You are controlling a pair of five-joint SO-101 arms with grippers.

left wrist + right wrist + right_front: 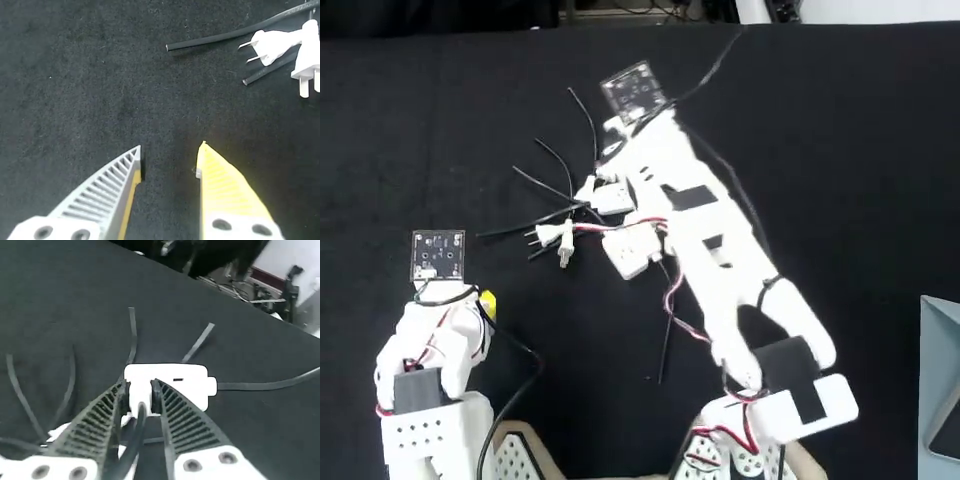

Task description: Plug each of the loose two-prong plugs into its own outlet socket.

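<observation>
Two loose white two-prong plugs (558, 240) lie together on the black cloth, left of centre. In the left wrist view they are the plug (272, 44) and the plug (307, 62), both with short black cords. My left gripper (170, 150) hangs open over bare cloth, short of them, with nothing between its fingers. My right gripper (138, 386) is shut on a plug with a black cord, pressed against the face of a white outlet block (177, 382) (597, 188). In the high view that outlet (613, 198) sits at the right gripper, near the table's centre.
Several loose black cord ends (552, 165) fan out left of the outlet. Another white block (632, 252) lies beside the right arm, with red wires running past it. A grey box (942, 380) stands at the right edge. The far left cloth is bare.
</observation>
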